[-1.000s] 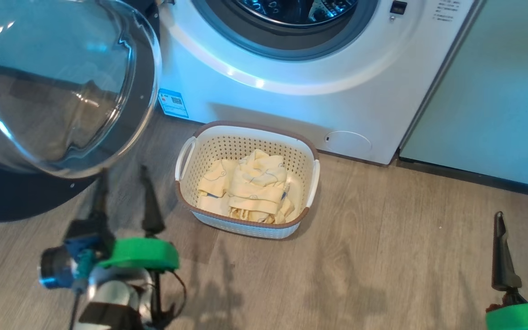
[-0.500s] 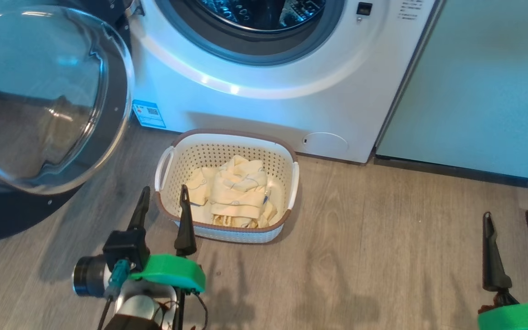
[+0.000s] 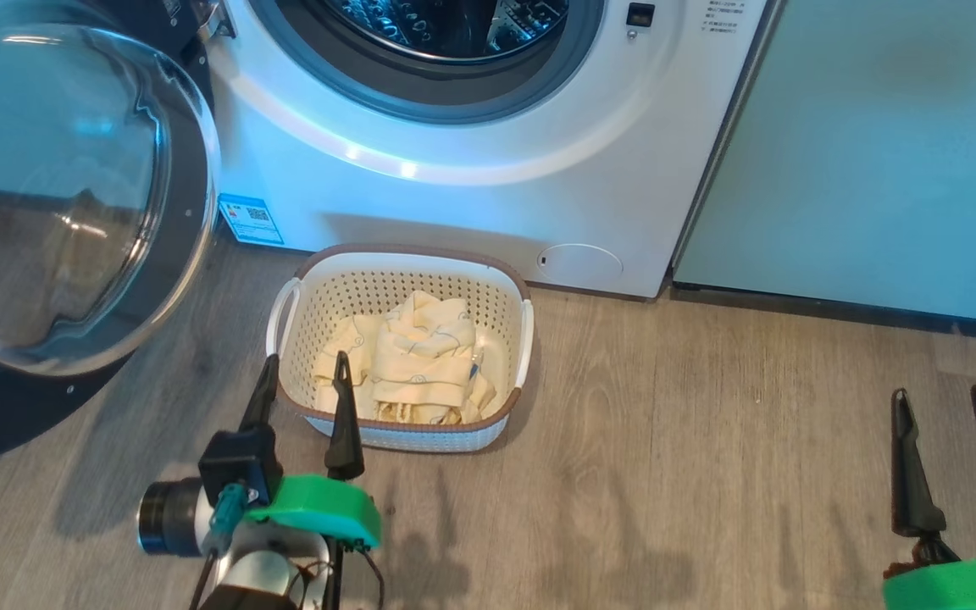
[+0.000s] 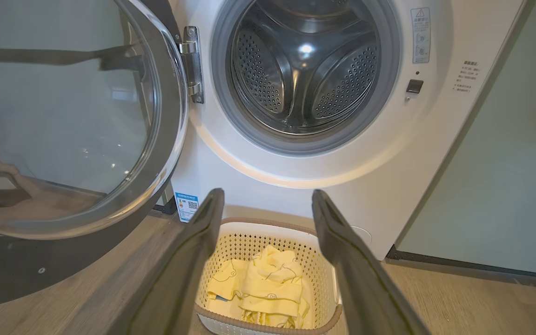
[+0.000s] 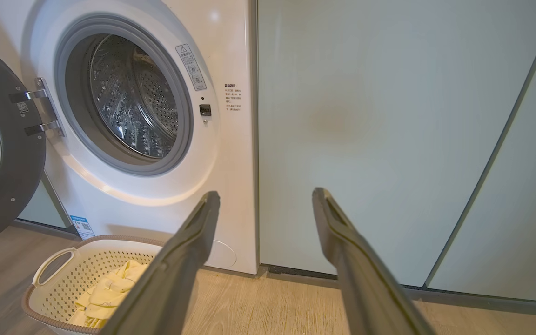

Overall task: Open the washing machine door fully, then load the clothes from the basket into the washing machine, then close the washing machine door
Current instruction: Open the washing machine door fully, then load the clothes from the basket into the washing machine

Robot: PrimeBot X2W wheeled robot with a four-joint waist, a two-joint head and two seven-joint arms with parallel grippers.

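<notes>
Washing machine door [image 3: 73, 195] stands swung wide open on the left, hung from the hinge [image 4: 192, 65], black rim and bulging glass bowl facing the head camera. Washing machine [image 3: 488, 212] has its mouth uncovered; the steel drum [image 4: 303, 70] holds no fabric in the part the left wrist view shows. Basket [image 3: 407, 252] sits on the wooden floor [image 3: 708, 424] just in front of the machine, below the drum opening, between the blue sticker [image 3: 249, 219] and the round cover [image 3: 579, 264]. Clothes [image 3: 412, 364] lie as a crumpled pale yellow heap inside the basket, a bit of blue trim at the right edge of the heap. Left gripper [image 3: 306, 358]: fingers spread apart, nothing between them, tips by the basket's near-left rim; whether they touch it cannot be told. Right gripper [image 3: 939, 392]: fingers likewise apart and empty, low on the right over bare floor, well apart from the basket. Pale green cabinet panel [image 3: 878, 144] adjoins the machine on the right.
</notes>
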